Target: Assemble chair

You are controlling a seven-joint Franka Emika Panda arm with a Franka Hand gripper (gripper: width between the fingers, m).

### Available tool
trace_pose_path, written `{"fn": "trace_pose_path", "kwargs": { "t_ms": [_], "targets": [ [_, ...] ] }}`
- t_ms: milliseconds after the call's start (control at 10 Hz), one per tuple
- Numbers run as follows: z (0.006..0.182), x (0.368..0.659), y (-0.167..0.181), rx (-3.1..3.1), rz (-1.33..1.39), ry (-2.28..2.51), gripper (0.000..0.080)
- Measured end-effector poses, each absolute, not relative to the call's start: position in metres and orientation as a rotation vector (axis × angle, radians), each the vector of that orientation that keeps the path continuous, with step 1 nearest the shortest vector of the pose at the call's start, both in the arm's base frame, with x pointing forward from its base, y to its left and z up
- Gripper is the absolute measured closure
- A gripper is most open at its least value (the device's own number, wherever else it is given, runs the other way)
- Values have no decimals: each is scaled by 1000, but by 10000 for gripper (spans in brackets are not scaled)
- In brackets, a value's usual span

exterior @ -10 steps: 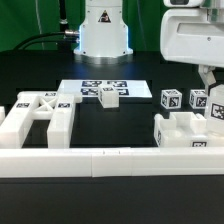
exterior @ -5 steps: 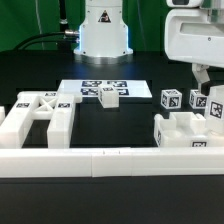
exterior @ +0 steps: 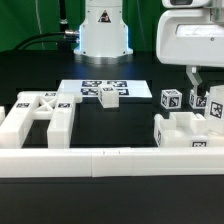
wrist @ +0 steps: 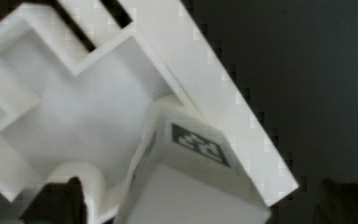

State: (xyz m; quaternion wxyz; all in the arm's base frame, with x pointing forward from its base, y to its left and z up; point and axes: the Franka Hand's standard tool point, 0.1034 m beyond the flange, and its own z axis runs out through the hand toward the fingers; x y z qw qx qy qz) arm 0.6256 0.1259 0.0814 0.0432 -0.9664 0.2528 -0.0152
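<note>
- Exterior view: the white two-finger gripper [exterior: 203, 78] hangs at the frame's upper right. It is above the tagged white plastic leg blocks [exterior: 198, 99] and the chunky white notched panel [exterior: 183, 131] on the black desk [exterior: 140, 112]. Its fingers are spread.
- Wrist view: a tagged white block [wrist: 202, 150] sits close beneath, against a white panel.
- Likely step: releasing a leg.

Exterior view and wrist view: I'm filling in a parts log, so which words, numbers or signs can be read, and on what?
No words or numbers are readable.
Only black-and-white square tags, patterns without text: on the chair parts, the marker board, and the part in the wrist view; and a triangular warning sign on the robot's base.
</note>
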Motion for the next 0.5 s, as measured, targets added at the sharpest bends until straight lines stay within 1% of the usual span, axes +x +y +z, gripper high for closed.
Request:
{"fn": "trace_pose_path", "kwargs": {
  "t_ms": [300,500],
  "targets": [
    [82,626,121,-3045,-63,323,151],
    [82,627,122,-3064,-73,109,151]
  ]
}}
